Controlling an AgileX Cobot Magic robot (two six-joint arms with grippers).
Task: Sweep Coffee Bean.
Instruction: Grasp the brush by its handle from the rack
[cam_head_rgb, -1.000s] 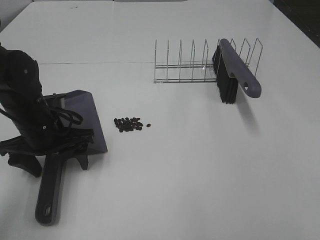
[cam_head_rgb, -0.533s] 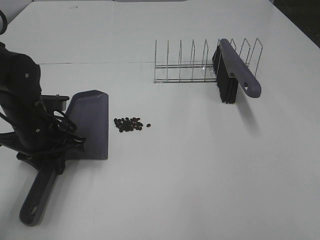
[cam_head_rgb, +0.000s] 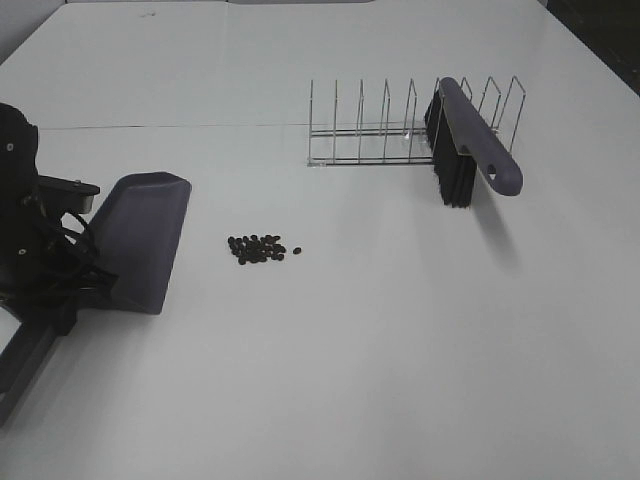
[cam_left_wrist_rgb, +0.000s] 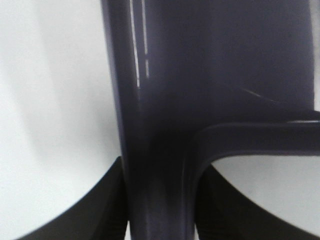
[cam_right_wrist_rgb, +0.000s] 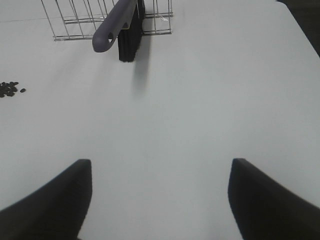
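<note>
A small pile of coffee beans (cam_head_rgb: 258, 249) lies on the white table, also seen at the edge of the right wrist view as coffee beans (cam_right_wrist_rgb: 10, 89). The purple-grey dustpan (cam_head_rgb: 140, 240) sits left of the pile, a short gap away, its mouth toward the back of the table. My left gripper (cam_head_rgb: 55, 300) is shut on the dustpan's handle (cam_left_wrist_rgb: 160, 150), which fills the left wrist view between the dark fingers (cam_left_wrist_rgb: 95, 210). The brush (cam_head_rgb: 470, 150) stands in a wire rack at the back right. My right gripper (cam_right_wrist_rgb: 160, 205) is open over bare table, well short of the brush (cam_right_wrist_rgb: 112, 30).
The wire rack (cam_head_rgb: 370, 135) with several upright dividers stands at the back, holding the brush at its right end; the same rack (cam_right_wrist_rgb: 75, 20) shows in the right wrist view. The left arm (cam_head_rgb: 25, 220) rises at the table's left edge.
The left gripper closed on the dustpan handle. It then carried the dustpan left, away from the beans, with the handle end now past the frame edge. Beans and brush have not moved.
</note>
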